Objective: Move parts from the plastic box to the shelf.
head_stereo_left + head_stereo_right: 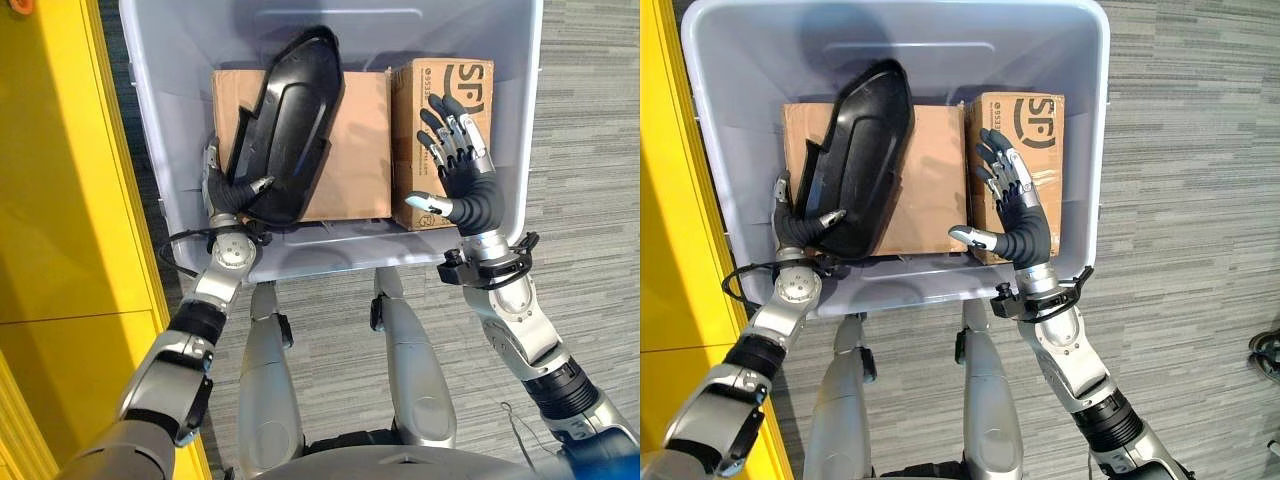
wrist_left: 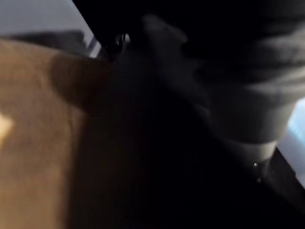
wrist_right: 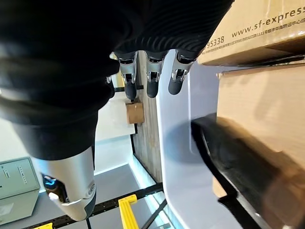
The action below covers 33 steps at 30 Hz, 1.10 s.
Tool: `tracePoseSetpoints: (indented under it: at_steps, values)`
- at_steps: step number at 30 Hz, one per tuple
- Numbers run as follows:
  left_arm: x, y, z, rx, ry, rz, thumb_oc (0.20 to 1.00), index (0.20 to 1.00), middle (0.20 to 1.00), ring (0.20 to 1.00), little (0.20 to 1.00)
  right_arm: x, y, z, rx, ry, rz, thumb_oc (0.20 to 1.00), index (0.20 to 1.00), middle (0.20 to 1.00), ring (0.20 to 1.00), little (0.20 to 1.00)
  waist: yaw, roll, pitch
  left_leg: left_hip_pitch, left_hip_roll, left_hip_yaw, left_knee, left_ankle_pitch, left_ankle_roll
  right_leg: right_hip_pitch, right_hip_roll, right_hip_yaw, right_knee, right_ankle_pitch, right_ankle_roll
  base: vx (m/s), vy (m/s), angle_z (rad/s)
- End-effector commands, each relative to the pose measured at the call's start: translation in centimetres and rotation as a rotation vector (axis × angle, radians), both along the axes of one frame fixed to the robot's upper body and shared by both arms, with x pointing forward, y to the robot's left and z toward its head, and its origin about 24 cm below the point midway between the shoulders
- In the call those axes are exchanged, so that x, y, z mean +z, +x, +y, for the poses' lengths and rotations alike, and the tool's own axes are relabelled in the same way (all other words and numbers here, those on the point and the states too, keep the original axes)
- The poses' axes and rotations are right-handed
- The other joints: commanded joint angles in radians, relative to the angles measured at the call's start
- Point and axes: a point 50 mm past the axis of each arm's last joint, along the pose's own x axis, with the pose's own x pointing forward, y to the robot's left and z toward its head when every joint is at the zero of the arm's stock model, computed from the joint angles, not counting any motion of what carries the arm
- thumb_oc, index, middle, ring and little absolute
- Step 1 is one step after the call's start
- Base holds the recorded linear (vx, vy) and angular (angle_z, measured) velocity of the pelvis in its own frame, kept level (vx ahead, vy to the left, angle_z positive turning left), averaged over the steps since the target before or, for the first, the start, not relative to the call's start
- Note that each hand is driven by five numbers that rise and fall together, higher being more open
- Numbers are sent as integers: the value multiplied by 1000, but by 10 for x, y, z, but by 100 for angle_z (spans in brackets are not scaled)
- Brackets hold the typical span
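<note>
While the black moulded plastic part (image 1: 285, 120) lay inside the grey plastic box (image 1: 1080, 130), it rested tilted on the large cardboard carton (image 1: 352, 150), its long axis running from the near-left corner up toward the far wall, the narrow rounded end pointing away from the robot and the broad, stepped end nearest it. It looked like a stiff, hollow shell, probably light for its bulk but smooth and awkward, so a grip on the broad lower rim seemed the soundest purchase, with a second support further up its length if it swung. The left hand (image 1: 228, 192) was at that lower edge, thumb hooked over the rim and fingers tucked behind the shell, just starting to close on the part. The right hand (image 1: 1008, 205) hovered over the smaller printed carton (image 1: 1035, 120) beside the large one, its fingers spread and straight, grasping nothing. A yellow panel (image 1: 60, 180) stood just left of the box, above grey striped carpet (image 1: 1200, 200).
</note>
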Motion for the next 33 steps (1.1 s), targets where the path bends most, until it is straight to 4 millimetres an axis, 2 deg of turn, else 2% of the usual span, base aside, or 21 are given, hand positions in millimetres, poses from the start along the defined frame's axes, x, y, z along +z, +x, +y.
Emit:
tracePoseSetpoints:
  at_steps: [1,3,7,10,15,17,19,22,28,30,33]
  values:
    - [23,13,30,102,208,71,200,200,200,200,200,26,-10,-4,26,47,-150,1000,1000,1000,1000,1000,-10,-28,38,38,-25,-14,49,-39,40,65,12,18,117,-83,59,0,0,0]
    - [29,19,20,66,299,78,200,200,200,200,200,25,-11,-3,31,41,-149,1000,1000,1000,1000,1000,-14,-27,39,35,-25,-15,51,-40,40,62,14,20,118,-83,60,0,0,0]
    - [30,22,13,42,343,85,200,200,200,200,200,24,-11,-1,42,39,-145,1000,1000,1000,1000,1000,-17,-27,37,36,-24,-13,49,-40,41,62,15,23,118,-82,61,3,0,-3]
    - [21,20,1,-9,350,93,200,200,200,200,200,21,-12,-3,28,25,-138,1000,1000,1000,1000,1000,-15,-20,26,51,-27,-14,35,-39,42,73,13,22,112,-85,62,0,0,0]
    - [1,9,0,-23,292,119,200,200,200,200,200,18,-12,-8,7,20,-130,1000,1000,1000,1000,1000,-7,-9,5,83,-27,-14,14,-39,43,95,11,20,104,-90,62,7,-1,0]
    - [-15,-1,3,-16,234,141,200,200,200,200,200,15,-12,-9,-4,19,-122,1000,1000,1000,1000,1000,1,-4,-10,106,-28,-12,3,-39,42,113,8,14,102,-93,62,35,10,-4]
    - [-19,-4,4,-18,211,148,200,200,200,200,200,14,-12,-10,-5,19,-115,1000,1000,1000,1000,1000,4,-1,-15,113,-29,-14,-1,-39,42,119,7,14,101,-94,62,33,6,-12]
    - [-31,-31,12,-19,95,97,200,200,200,200,200,9,-9,-15,-37,10,-85,1000,1000,1000,1000,1000,32,22,-56,184,-31,-18,-36,-35,39,183,-1,-5,90,-101,65,81,3,-6]
    - [-22,-59,35,12,114,19,200,200,200,200,200,4,-7,-22,-70,-7,-64,1000,1000,1000,1000,1000,60,40,-99,243,-33,-30,-58,-30,36,241,-7,-17,83,-105,65,45,7,11]
    - [-13,-68,44,31,149,-16,200,200,200,200,200,3,-5,-25,-80,-15,-56,1000,1000,1000,1000,1000,71,48,-118,265,-33,-35,-67,-30,34,265,-10,-25,76,-109,65,44,18,12]
    - [-7,-74,49,40,179,-38,200,200,200,200,200,2,-5,-26,-79,-22,-50,1000,1000,1000,1000,1000,78,53,-130,282,-32,-39,-74,-30,34,284,-12,-29,70,-109,66,35,12,4]
